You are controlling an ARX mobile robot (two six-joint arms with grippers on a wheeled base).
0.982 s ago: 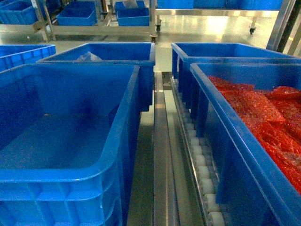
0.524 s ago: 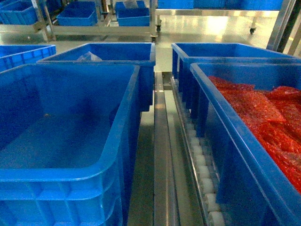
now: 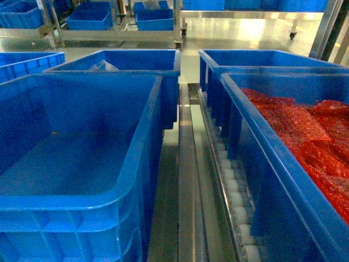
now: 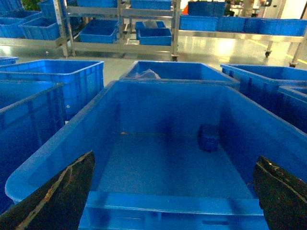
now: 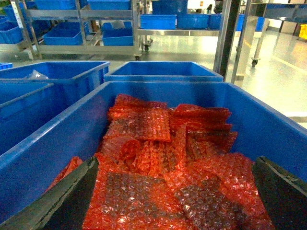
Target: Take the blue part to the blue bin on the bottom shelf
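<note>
A small blue part (image 4: 209,137) lies on the floor of the large blue bin (image 4: 158,103), near its far right corner. In the head view this bin (image 3: 82,210) stands front left on the bottom shelf (image 3: 188,180), and the part is partly visible there. My left gripper (image 4: 172,201) is open, hovering at the bin's near rim, with its dark fingertips (image 4: 62,191) wide apart and nothing between them. My right gripper (image 5: 172,196) is open above a second blue bin (image 5: 268,124) filled with red bubble-wrap bags (image 5: 158,158). Neither gripper shows in the head view.
White roller tracks (image 3: 232,191) and a steel divider rail run between the two front bins. Behind them stand two more blue bins (image 3: 136,60), the left one holding a clear plastic bag (image 3: 102,66). Steel racks with blue bins (image 3: 90,16) stand across the shiny floor.
</note>
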